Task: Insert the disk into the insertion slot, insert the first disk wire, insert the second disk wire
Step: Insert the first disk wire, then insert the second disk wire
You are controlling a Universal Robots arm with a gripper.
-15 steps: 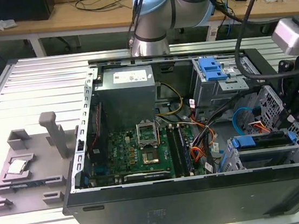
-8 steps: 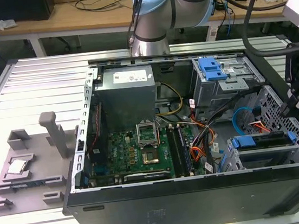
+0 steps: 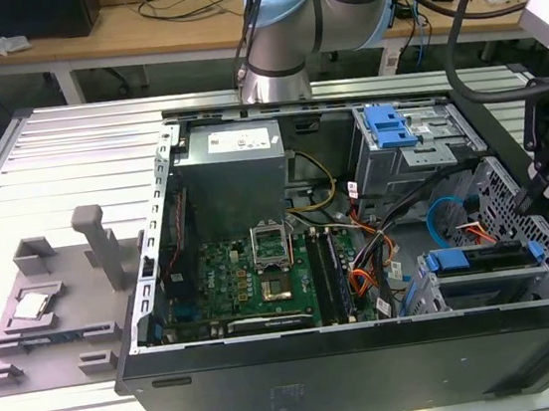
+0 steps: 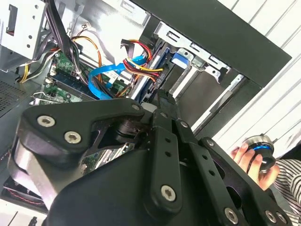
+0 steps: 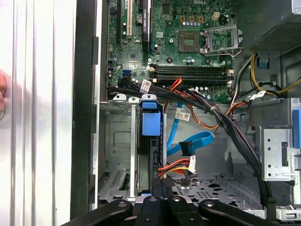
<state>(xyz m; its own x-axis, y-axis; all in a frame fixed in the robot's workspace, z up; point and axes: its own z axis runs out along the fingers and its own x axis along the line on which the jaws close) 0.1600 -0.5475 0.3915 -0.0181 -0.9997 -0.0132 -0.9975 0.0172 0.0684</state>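
Claw (image 5: 162,188), clenched, hovers over the disk (image 5: 151,123) seated in the insertion slot (image 5: 115,141).

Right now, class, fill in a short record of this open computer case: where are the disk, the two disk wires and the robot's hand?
disk: edge-on inside the insertion slot, blue carrier tab at the mouth
first disk wire: red-orange bundle beside the disk's end; cannot tell whether it is plugged in
second disk wire: blue cable curled in a loop just past the red-orange bundle
hand: in line with the disk's end, near the red-orange plug; contact unclear
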